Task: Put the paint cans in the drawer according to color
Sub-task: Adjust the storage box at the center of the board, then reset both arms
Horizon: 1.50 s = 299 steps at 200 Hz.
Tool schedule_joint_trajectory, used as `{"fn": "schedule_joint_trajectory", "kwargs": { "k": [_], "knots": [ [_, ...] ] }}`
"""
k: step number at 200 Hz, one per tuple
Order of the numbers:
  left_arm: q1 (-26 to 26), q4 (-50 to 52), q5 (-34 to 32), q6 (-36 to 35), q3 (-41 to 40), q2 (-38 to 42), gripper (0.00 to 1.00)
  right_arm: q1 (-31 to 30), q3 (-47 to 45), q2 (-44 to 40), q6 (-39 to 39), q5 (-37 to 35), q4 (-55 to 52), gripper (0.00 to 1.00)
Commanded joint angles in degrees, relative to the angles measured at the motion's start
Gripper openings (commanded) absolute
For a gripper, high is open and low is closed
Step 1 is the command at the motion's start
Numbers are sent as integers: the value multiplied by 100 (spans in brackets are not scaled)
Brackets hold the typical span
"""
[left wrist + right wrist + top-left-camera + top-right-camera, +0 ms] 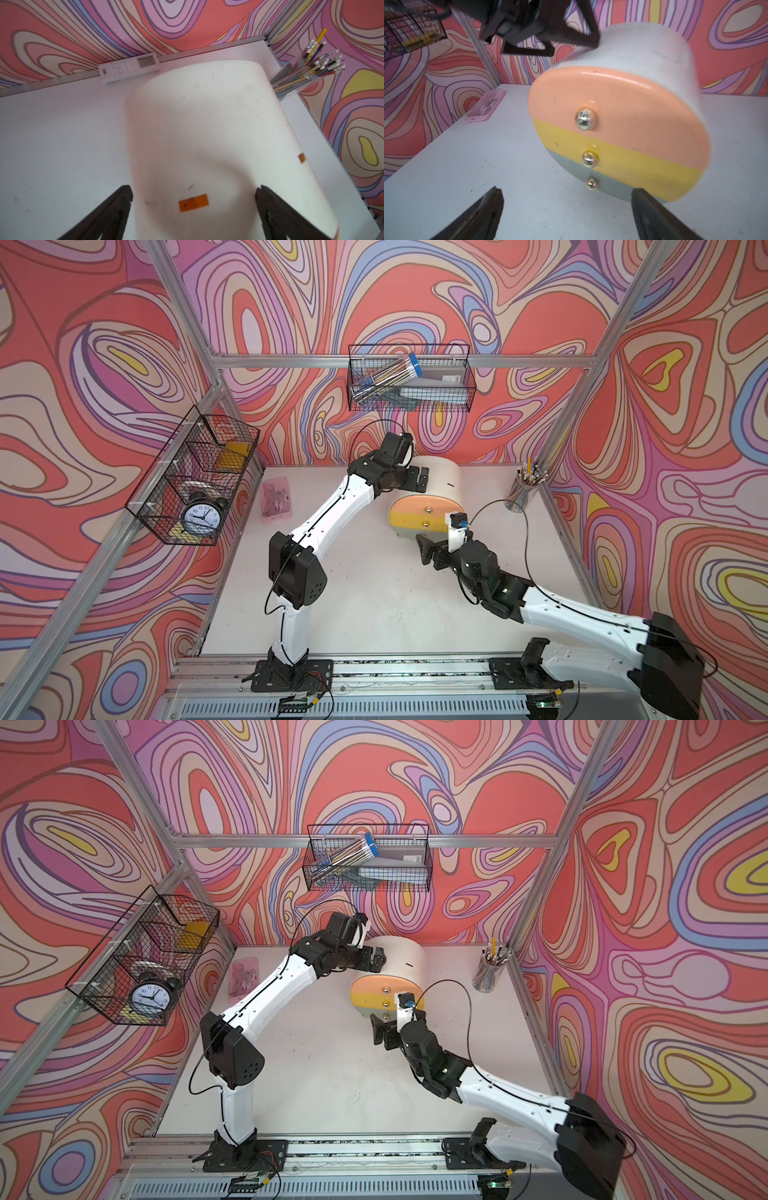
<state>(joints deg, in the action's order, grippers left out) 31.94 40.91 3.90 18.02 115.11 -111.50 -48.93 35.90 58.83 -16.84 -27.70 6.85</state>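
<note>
The drawer [440,479] [401,959] is a cream rounded chest at the back middle of the table, all three fronts shut. Its peach, yellow and grey-green fronts [612,99] each carry a gold knob. My left gripper [420,479] [376,960] [194,190] is open over the chest's cream top [207,128], one finger at its left edge, the other over the top itself; whether they touch it I cannot tell. My right gripper [430,551] [382,1033] [566,192] is open and empty, in front of the chest, well above the grey-green front's knob [592,183]. The paint cans are out of view.
A clear cup of pencils [521,489] stands at the back right corner. A pink packet [276,499] lies at the back left. A white remote [128,67] lies along the back wall. Two black wire baskets [409,377] [195,485] hang on the frame, one holding an alarm clock [202,516].
</note>
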Motion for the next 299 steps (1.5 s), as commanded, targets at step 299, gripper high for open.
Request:
{"fn": "schedule_joint_trajectory", "kwargs": {
  "k": [299],
  "knots": [
    [-511, -4119, -1113, 825, -8080, 6471, 99, 3232, -1614, 1400, 1530, -517, 3379, 98]
  ]
}}
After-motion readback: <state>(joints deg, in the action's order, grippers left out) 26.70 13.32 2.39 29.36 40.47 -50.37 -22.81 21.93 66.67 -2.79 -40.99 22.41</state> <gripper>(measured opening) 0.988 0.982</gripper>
